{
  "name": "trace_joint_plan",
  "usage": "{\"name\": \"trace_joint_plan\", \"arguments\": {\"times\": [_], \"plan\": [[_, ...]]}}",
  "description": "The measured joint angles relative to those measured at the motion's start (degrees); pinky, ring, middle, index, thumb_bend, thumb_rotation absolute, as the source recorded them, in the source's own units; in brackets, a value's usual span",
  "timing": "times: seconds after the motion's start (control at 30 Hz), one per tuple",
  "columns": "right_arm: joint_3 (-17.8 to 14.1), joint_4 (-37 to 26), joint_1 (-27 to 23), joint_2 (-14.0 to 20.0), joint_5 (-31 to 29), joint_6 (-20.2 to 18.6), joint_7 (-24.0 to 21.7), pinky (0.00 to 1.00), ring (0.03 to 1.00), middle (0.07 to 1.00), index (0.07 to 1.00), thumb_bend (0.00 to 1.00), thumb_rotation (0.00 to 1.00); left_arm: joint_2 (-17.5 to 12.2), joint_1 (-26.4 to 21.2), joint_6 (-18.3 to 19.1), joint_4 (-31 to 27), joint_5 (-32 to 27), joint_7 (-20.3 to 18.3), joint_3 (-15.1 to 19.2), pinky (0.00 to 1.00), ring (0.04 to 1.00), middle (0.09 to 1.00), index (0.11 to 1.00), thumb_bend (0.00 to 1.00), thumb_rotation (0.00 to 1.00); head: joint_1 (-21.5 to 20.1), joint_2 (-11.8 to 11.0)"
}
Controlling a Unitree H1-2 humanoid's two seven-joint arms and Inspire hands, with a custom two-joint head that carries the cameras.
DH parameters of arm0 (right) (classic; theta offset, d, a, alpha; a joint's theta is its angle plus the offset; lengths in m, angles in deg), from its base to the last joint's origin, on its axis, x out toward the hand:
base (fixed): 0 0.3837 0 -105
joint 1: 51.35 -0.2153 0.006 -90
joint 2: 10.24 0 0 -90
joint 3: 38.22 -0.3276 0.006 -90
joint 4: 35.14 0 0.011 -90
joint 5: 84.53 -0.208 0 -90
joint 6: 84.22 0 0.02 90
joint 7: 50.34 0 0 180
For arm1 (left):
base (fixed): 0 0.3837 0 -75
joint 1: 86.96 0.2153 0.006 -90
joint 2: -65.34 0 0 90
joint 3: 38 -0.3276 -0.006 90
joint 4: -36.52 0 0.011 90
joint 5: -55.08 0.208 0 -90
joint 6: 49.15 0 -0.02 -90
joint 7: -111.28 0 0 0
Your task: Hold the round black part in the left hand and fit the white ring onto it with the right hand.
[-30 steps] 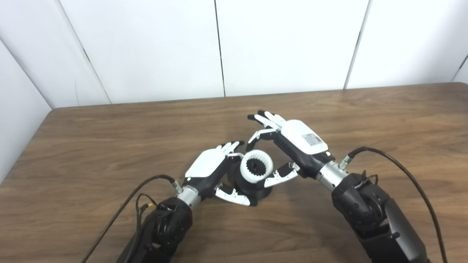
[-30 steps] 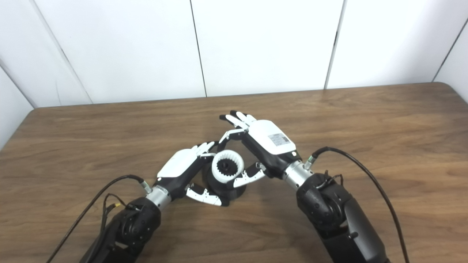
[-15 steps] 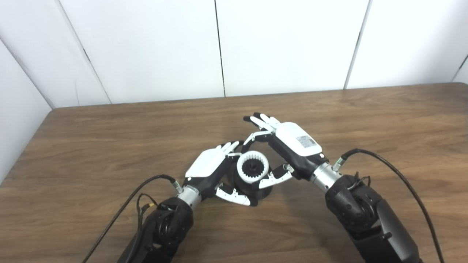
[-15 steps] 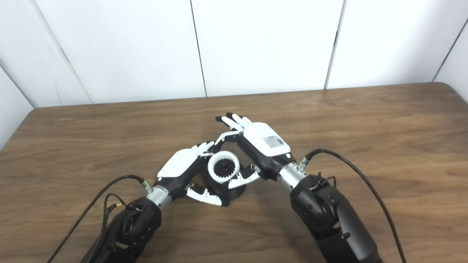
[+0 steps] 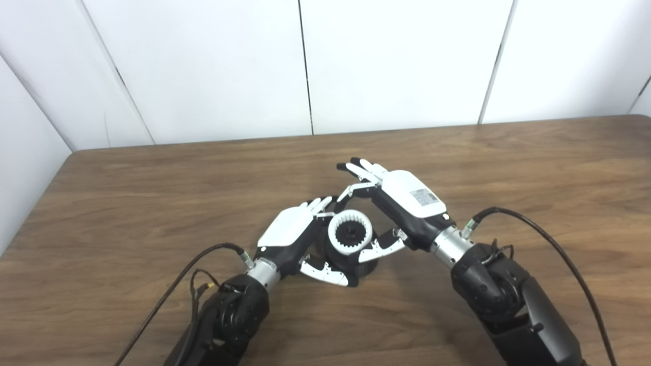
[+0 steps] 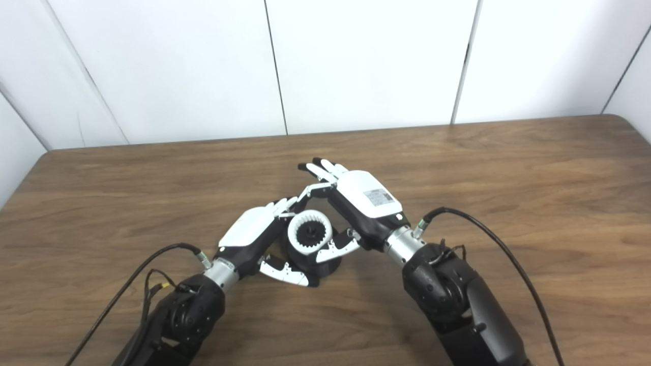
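The round black part (image 5: 351,267) stands on the wooden table at the centre. My left hand (image 5: 292,234) is shut on it from the left, thumb low at its front. The white ring (image 5: 350,235), toothed inside, sits on top of the black part around its black toothed hub (image 5: 351,235). My right hand (image 5: 402,203) pinches the ring from the right, thumb at its near side and a finger at its far side, the other fingers spread above. Both also show in the right eye view: the ring (image 6: 310,233), the left hand (image 6: 252,231), the right hand (image 6: 363,198).
The wooden table (image 5: 152,193) reaches to white wall panels at the back. Black cables (image 5: 549,239) run from both wrists over the table.
My right hand has moved slightly left with the white ring, which is still over the black part's hub. My left hand has held still.
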Motion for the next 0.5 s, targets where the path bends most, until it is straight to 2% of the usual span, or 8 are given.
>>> {"name": "trace_joint_plan", "arguments": {"times": [0.03,0.07,0.13,0.2,0.23,0.27,0.37,0.5], "plan": [[0.0,0.0,0.0,0.0,0.0,0.0,0.0,1.0,1.0,0.956,0.495,0.52,0.16,0.0,0.0,0.0,0.0,0.0,0.0,0.0,1.0,1.0,1.0,0.681,1.0,0.4,0.0,0.0],[0.0,0.0,0.0,0.0,0.0,0.0,-0.1,1.0,1.0,0.962,0.528,0.59,0.2,0.0,0.0,0.0,0.0,0.0,0.0,0.0,1.0,1.0,1.0,0.68,1.0,0.4,0.0,0.0],[0.0,-0.2,0.0,0.1,0.0,-0.6,-0.6,1.0,1.0,0.982,0.649,0.81,0.33,0.0,0.0,0.0,0.0,0.0,0.0,0.0,1.0,1.0,1.0,0.679,1.0,0.41,-0.1,0.0],[0.1,-0.9,-0.2,0.2,0.2,-2.1,-2.5,1.0,1.0,0.998,0.753,0.92,0.41,0.0,0.0,0.0,0.0,0.0,-0.1,0.0,1.0,1.0,1.0,0.679,1.0,0.41,-0.3,0.0],[0.2,-0.9,-0.2,0.2,0.3,-2.3,-2.9,1.0,1.0,0.998,0.753,0.92,0.41,0.0,0.0,0.0,0.0,0.0,-0.1,0.1,1.0,1.0,1.0,0.679,1.0,0.41,-0.3,0.0],[0.6,-1.0,-0.2,0.5,0.6,-3.5,-4.4,0.99,1.0,1.0,0.864,0.98,0.46,0.0,0.0,-0.1,0.0,-0.1,-0.2,0.1,1.0,1.0,1.0,0.679,1.0,0.42,-0.4,0.1],[1.5,-1.2,-0.1,1.6,1.6,-5.3,-7.8,0.97,1.0,1.0,0.933,1.0,0.49,-0.1,0.0,-0.2,0.0,-0.3,-0.3,0.1,1.0,1.0,1.0,0.679,1.0,0.42,-0.4,0.1],[1.4,-1.9,-0.1,2.5,2.2,-6.1,-9.4,0.96,1.0,1.0,0.969,1.0,0.5,-0.2,0.0,-0.4,0.0,-0.4,-0.3,0.2,1.0,1.0,1.0,0.676,1.0,0.38,-0.4,0.2]]}}
